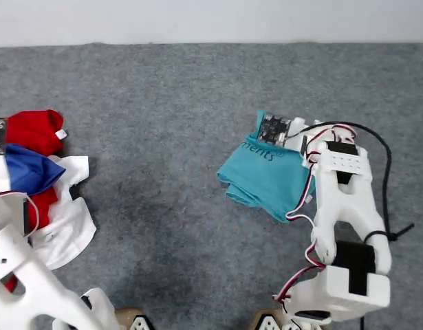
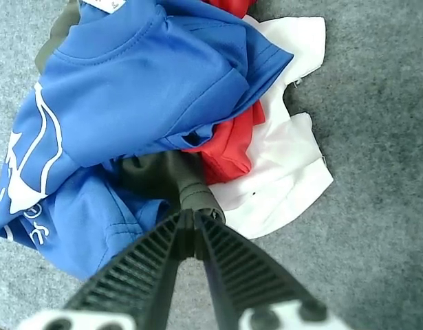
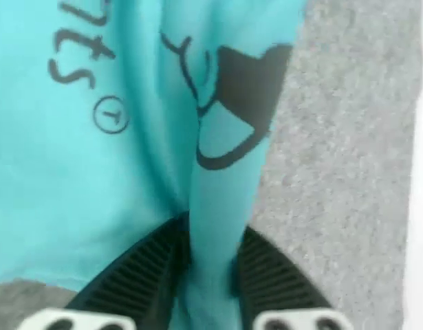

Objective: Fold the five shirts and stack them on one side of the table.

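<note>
The teal shirt lies roughly folded and rumpled on the grey counter, dark lettering on its upper face. The right hand is clamped on a raised ridge of this shirt, the cloth squeezed between its two ribbed fingers; in the high view it sits at the teal shirt's corner farthest from the arm bases, with the right arm running alongside the shirt. Well apart from the teal shirt, to the robot's left across bare counter, the other shirts lie in a loose heap. A blue shirt with white print is on top, over a red shirt, a white shirt spread underneath, and an olive shirt showing below the blue. The left hand hangs above this heap, fingers pressed together on nothing, the olive shirt lying below them.
</note>
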You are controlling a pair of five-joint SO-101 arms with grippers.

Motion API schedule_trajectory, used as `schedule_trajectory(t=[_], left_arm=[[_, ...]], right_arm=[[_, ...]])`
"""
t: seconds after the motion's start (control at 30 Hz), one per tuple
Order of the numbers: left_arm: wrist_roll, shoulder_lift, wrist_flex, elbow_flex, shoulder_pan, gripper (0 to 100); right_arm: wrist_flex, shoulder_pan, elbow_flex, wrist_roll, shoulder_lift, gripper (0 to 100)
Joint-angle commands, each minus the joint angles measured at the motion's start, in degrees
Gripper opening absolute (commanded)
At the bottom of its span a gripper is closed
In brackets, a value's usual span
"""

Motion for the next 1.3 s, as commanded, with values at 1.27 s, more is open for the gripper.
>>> schedule_trajectory(t=[1.27], left_arm=[[-7.47, -1.23, -1.23, -0.04, 0.18, 2]], right_arm=[[40.48, -9.36, -33.58, -109.45, 14.90, 36.6]])
